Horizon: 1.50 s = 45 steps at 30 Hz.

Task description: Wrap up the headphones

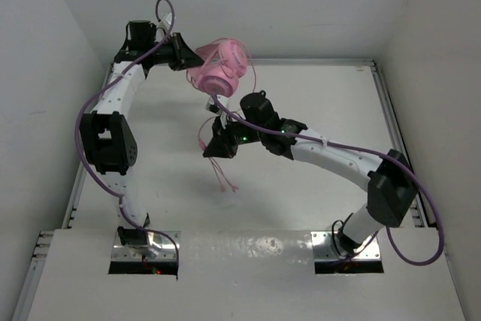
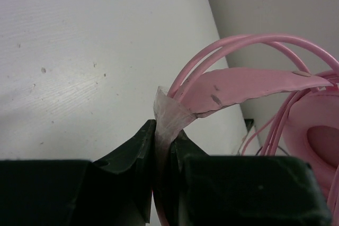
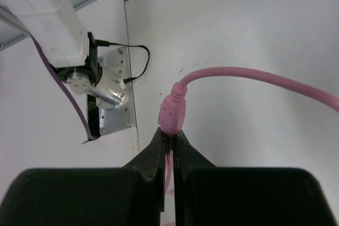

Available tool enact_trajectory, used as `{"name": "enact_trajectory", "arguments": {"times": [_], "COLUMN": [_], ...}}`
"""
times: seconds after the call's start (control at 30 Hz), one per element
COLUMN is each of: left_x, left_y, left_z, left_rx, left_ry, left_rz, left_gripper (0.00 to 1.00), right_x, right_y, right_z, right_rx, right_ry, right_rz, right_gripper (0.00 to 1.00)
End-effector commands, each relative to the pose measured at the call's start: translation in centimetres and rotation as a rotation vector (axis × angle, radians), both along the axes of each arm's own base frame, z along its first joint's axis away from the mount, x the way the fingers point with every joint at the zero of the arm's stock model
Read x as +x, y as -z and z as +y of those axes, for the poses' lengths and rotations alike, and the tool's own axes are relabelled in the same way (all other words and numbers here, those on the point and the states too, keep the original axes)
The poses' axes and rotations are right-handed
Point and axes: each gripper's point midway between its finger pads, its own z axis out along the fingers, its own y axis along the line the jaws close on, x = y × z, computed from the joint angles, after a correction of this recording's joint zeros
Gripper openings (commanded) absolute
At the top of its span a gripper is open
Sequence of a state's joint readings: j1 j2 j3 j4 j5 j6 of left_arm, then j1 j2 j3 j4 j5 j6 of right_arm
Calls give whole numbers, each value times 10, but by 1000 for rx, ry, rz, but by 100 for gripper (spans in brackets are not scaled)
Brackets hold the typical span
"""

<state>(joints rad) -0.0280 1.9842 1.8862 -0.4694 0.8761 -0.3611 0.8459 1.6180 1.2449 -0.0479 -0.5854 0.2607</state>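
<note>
Headphones [image 1: 218, 71], pink, round and padded

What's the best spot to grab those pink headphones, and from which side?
The headband, probably. It is a thin flat strip, so two fingers can pinch across its faces; the round earcups look too bulky. Come at its edge from the side away from the cups, as the left gripper does, shut on it now.

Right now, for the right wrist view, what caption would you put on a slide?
The right gripper shut on the pink headphone cord just below its small junction block, over the white table.
</note>
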Motion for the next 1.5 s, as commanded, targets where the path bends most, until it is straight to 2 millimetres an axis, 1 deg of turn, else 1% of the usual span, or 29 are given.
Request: {"name": "enact_trajectory", "arguments": {"times": [0.0, 0.03, 0.07, 0.13, 0.17, 0.2, 0.23, 0.27, 0.4, 0.43, 0.5, 0.53, 0.57, 0.6, 0.63, 0.73, 0.77, 0.83, 0.93, 1.03, 1.1, 1.13, 1.17, 1.2, 1.23, 1.27, 1.37, 1.4, 1.47], "left_x": [-5, -8, -8, -14, -13, -15, -14, -15, -11, -11, -12, -10, -11, -10, -9, -5, -5, -3, -4, -6, -9, -11, -12, -11, -11, -11, -11, -9, -11], "left_y": [-64, -75, -79, -94, -101, -100, -103, -100, -83, -78, -70, -61, -50, -42, -28, -3, 3, 14, 21, 24, 25, 26, 25, 26, 30, 31, 39, 36, 40], "left_z": [-3, -3, -1, 2, 5, 7, 8, 9, 12, 12, 14, 17, 20, 24, 29, 42, 46, 54, 59, 59, 58, 60, 61, 65, 70, 71, 76, 76, 77], "left_rx": [-184, -186, -166, -126, -98, -67, -49, -32, -10, -1, 23, 49, 93, 122, 177, 275, 310, 359, 401, 427, 435, 460, 478, 512, 551, 571, 659, 701, 763], "left_ry": [40, 42, 34, 13, -9, -6, -20, -21, -44, -39, -38, -53, -51, -60, -71, -110, -109, -129, -126, -90, -59, -43, -38, -45, -30, -24, 22, 26, 70], "left_rz": [-53, -87, -124, -182, -215, -224, -237, -240, -216, -211, -207, -200, -195, -189, -183, -168, -177, -167, -173, -195, -209, -224, -233, -241, -252, -259, -282, -298, -320], "left_gripper": [0, 0, 0, 0, 0, 0, 0, 0, 0, 0, 0, 0, 0, 0, 0, 0, 0, 0, 0, 0, 0, 0, 0, 0, 0, 0, 0, 0, 0], "right_x": [0, 1, 6, 13, 17, 26, 30, 37, 48, 51, 58, 61, 63, 66, 66, 66, 64, 64, 67, 73, 90, 94, 112, 118, 126, 135, 155, 159, 159], "right_y": [-16, -12, -4, -4, 7, -12, -17, -27, -52, -69, -71, -77, -97, -99, -115, -145, -162, -183, -198, -199, -191, -185, -184, -183, -171, -176, -153, -145, -128], "right_z": [2, 5, 11, 20, 28, 40, 49, 66, 104, 111, 122, 125, 128, 133, 136, 141, 141, 137, 128, 123, 114, 105, 90, 82, 73, 59, 39, 33, 17], "right_rx": [110, 115, 107, 118, 111, 147, 159, 189, 275, 309, 341, 361, 409, 423, 457, 556, 617, 686, 738, 725, 688, 675, 684, 682, 643, 627, 400, 317, 148], "right_ry": [-22, -25, -32, -42, -58, -66, -80, -109, -157, -159, -152, -147, -142, -130, -122, -86, -82, -41, 20, 69, 155, 191, 258, 288, 324, 350, 405, 403, 419], "right_rz": [-104, -104, -103, -113, -89, -115, -115, -106, -120, -133, -132, -135, -141, -137, -130, -98, -110, -38, -4, -10, 12, 38, 47, 75, 99, 91, 69, -9, -12], "right_gripper": [0, 0, 0, 0, 0, 0, 0, 0, 0, 0, 0, 0, 0, 0, 0, 0, 0, 0, 0, 0, 0, 0, 0, 0, 0, 0, 0, 0, 0]}}
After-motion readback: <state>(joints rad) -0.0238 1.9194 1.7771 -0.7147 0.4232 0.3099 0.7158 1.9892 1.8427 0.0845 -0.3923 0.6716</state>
